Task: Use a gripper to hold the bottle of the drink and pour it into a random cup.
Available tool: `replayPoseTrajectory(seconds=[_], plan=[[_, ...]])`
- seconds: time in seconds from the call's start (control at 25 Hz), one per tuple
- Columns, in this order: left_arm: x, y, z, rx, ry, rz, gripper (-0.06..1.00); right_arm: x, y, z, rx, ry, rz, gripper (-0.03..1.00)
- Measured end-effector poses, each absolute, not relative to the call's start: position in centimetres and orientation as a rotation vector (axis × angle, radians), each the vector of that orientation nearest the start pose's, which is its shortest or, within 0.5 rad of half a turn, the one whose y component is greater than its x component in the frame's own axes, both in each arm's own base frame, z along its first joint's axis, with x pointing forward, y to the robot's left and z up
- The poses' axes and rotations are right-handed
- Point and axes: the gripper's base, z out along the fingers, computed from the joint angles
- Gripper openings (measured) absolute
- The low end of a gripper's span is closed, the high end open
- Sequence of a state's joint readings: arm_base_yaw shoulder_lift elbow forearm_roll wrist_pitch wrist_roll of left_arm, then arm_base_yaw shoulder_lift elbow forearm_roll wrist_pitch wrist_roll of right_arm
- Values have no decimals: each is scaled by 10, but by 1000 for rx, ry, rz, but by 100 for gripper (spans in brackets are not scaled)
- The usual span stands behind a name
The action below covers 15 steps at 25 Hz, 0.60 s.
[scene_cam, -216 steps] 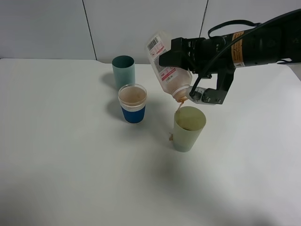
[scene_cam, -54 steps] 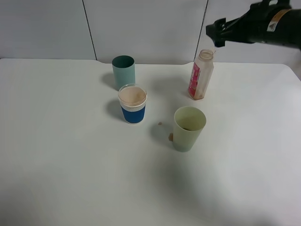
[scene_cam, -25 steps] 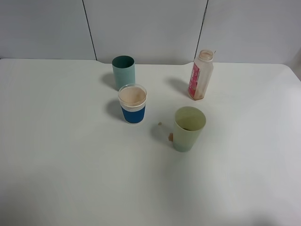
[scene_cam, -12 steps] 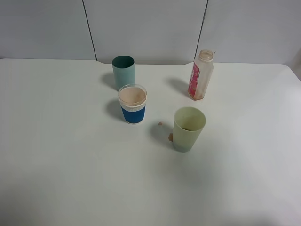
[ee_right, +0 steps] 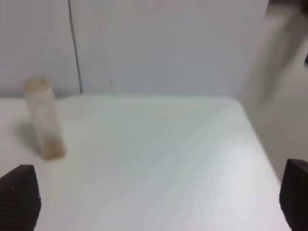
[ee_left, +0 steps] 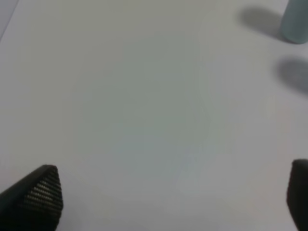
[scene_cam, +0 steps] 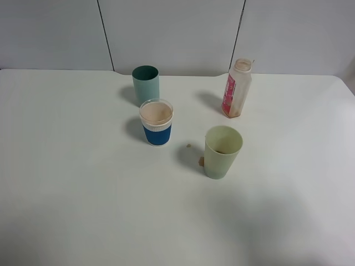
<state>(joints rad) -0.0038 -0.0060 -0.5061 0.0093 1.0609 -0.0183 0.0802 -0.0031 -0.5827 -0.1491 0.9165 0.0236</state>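
The small translucent whitish plastic bottle with a pink label (scene_cam: 237,88) stands upright far right on the white worktop (scene_cam: 72,183), beyond the pale yellow-green tapered plastic cup (scene_cam: 222,151), and with the right tool (ee_right: 154,202) spread wide, empty, pouring looks finished, leaving nothing further.

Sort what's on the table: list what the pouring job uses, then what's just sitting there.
Job:
- bottle, upright, nearly empty
- green cup, a little brown drink inside
- right gripper, open

Just there:
- teal cup
- blue-sleeved cup, tan inside
- two brown drips beside the green cup
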Motion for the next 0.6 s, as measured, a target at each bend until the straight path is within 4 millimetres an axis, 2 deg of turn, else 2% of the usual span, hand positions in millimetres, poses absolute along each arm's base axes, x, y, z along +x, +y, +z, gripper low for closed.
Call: replayPoseTrajectory(seconds=[0.32,0.48,0.6], plan=[[-7,1,279,-15,2032,-3,93,-14,-10,301,-46,1928,-66,99],[-7,1,279,-15,2032,-3,93,-6,-6,283,-66,2008,-24,99],[-7,1,279,-15,2032,-3,93,-5,-5,279,-78,2031,-24,99]])
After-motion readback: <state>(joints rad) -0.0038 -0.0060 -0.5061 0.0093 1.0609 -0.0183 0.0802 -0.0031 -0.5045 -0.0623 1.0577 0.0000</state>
